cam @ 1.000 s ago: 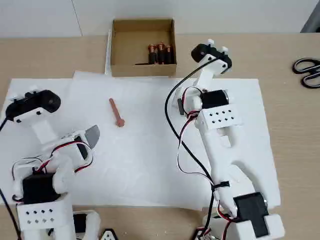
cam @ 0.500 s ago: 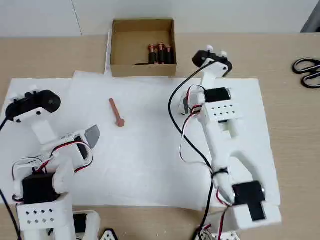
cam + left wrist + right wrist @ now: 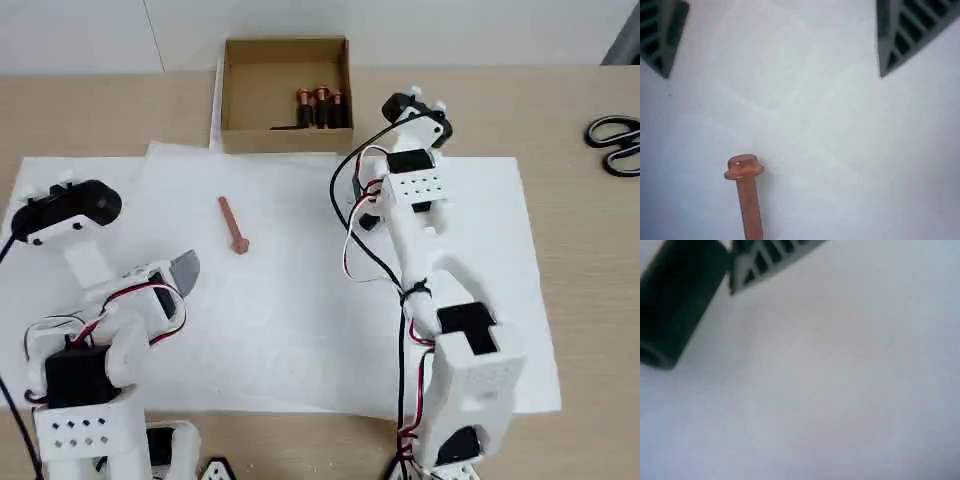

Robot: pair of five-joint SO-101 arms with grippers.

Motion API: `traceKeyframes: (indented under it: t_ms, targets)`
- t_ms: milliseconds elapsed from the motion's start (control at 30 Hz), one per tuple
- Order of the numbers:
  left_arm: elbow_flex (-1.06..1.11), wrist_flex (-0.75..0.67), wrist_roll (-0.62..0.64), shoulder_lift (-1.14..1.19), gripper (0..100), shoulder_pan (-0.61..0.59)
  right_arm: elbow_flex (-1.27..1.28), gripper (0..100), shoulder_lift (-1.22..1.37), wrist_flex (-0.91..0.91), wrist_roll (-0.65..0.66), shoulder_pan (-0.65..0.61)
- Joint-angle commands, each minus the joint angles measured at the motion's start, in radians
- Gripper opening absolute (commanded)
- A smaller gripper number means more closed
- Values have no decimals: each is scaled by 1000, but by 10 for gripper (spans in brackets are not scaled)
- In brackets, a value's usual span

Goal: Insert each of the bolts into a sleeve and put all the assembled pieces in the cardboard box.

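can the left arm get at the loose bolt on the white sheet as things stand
Probably yes: the bolt lies alone on the white sheet just ahead of the left gripper, jaws wide open, with nothing lying between them.

Open white sheet (image 3: 290, 320) surrounds the bolt (image 3: 233, 225); the right arm (image 3: 414, 186) stands beside the cardboard box (image 3: 262, 95).

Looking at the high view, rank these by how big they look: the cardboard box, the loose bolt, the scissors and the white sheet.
1. white sheet
2. cardboard box
3. scissors, partly cut off at the picture's edge
4. loose bolt
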Motion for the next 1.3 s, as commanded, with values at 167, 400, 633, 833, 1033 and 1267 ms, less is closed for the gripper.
traceKeyframes:
  t_ms: [167, 400, 633, 833, 1033, 1267]
  targets:
    - [-2, -25, -5, -6, 251, 2, -55, 190, 59, -44, -9, 1]
    - [-2, -25, -5, -6, 251, 2, -55, 188, 88, -56, -5, 1]
    - [-1, -23, -5, -6, 251, 2, -55, 62, 88, -56, -5, 4]
    - [19, -25, -5, -6, 251, 2, -55, 24, 84, -48, -2, 5]
    - [13, -23, -5, -6, 251, 2, -58, 5, 68, -15, 118, 45]
    - [12, -23, -5, -6, 251, 2, -127, 5, -107, 245, 327, 65]
